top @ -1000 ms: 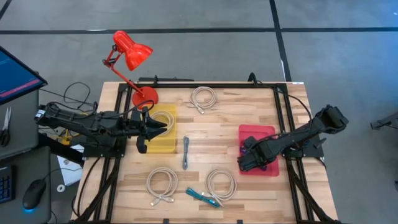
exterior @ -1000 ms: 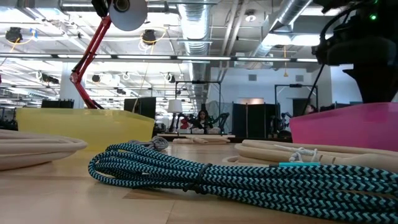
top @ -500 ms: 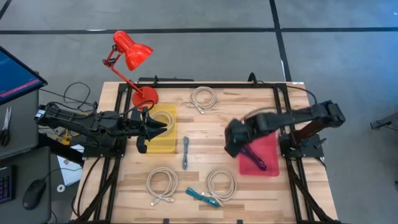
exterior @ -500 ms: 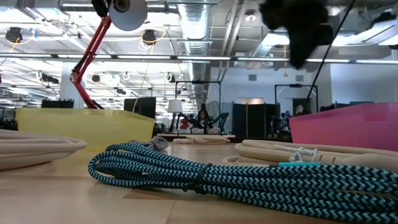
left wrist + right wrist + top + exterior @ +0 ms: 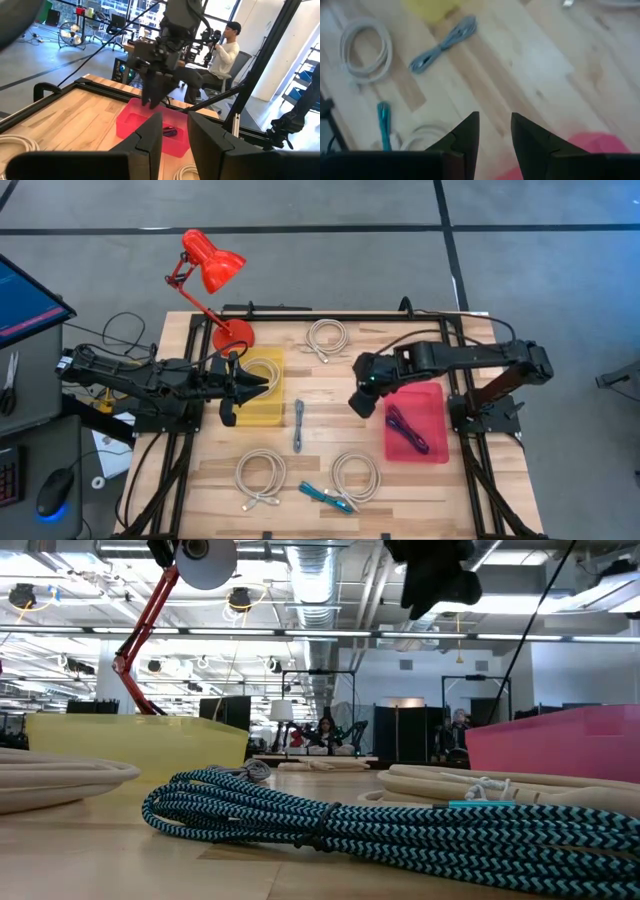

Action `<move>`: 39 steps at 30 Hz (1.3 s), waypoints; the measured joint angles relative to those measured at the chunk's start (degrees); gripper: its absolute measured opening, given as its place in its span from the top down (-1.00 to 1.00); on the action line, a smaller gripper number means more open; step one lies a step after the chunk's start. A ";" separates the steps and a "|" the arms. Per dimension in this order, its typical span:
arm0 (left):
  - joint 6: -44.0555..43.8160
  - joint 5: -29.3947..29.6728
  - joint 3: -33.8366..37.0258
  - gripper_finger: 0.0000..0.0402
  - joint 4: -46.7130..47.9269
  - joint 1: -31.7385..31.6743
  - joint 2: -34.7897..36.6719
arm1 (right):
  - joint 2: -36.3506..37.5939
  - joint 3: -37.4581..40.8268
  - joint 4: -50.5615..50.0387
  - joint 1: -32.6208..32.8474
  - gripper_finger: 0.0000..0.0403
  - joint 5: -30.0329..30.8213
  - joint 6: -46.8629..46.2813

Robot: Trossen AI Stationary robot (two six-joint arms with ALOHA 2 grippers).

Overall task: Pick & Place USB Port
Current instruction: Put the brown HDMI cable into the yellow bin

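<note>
Our left claw waits narrow and empty over the yellow bin near the worktop's left edge. The grey cable, a slim folded bundle, lies mid-worktop. We judge our right claw, empty with a narrow gap beside the pink bin, should descend centred across that bundle.

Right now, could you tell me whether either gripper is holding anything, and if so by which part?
Nothing is held. The right gripper is open and empty above the table beside the pink bin; the left gripper waits open and empty over the yellow bin.
</note>
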State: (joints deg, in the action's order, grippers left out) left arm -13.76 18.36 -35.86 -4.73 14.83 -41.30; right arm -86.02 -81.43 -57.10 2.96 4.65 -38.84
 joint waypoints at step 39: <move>0.04 -0.01 0.00 0.55 0.87 -0.03 0.00 | -8.00 -0.02 11.54 4.72 0.48 -0.18 7.77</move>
State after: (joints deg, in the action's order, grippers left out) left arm -13.72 18.35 -35.86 -3.86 14.80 -41.30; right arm -94.02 -81.45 -45.57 7.68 4.47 -31.06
